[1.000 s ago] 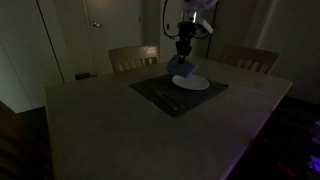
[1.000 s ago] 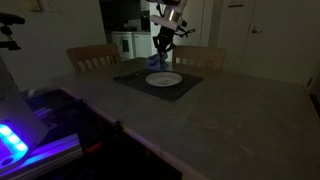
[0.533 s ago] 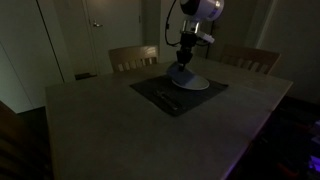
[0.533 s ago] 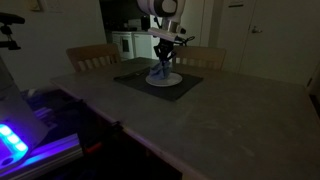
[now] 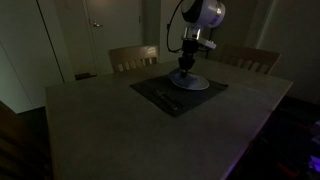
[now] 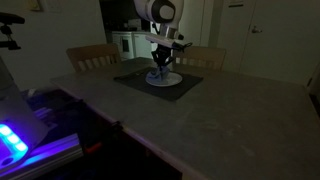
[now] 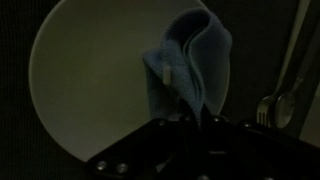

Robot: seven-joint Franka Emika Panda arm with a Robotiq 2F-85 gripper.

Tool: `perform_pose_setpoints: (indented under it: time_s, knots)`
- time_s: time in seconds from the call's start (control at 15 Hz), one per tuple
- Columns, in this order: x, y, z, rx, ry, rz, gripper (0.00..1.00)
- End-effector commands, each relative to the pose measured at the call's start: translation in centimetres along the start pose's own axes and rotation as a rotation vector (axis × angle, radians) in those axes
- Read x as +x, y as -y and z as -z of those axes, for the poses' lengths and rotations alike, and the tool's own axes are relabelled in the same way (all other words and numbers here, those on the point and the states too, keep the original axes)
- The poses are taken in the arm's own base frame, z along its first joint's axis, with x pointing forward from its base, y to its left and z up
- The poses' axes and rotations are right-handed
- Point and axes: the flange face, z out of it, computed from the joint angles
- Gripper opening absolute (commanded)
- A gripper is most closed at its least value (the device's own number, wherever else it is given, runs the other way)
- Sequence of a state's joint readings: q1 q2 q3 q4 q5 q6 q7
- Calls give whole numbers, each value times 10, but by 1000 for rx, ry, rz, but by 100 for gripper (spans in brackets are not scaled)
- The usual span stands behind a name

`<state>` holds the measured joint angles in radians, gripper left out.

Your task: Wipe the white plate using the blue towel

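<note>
Its jaws pinched shut on the blue cloth towel [image 7: 190, 60], the black gripper [image 5: 186, 62] has come down, so the towel below the jaws now seems to touch the round white plate [image 7: 85, 80], ready for wiping.

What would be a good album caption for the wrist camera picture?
Seen from the wrist, the gripper holds a bunched blue towel over the white plate, cutlery lying beside it.
</note>
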<state>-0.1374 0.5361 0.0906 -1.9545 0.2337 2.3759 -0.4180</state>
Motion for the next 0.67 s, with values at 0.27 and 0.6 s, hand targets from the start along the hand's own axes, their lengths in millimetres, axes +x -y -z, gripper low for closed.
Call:
perform_pose_setpoints:
  time_s: [0.27, 0.6]
  knots:
    - [-22, -8, -12, -51, 209, -157, 2]
    - [-25, -15, -15, -171, 260, -292, 2]
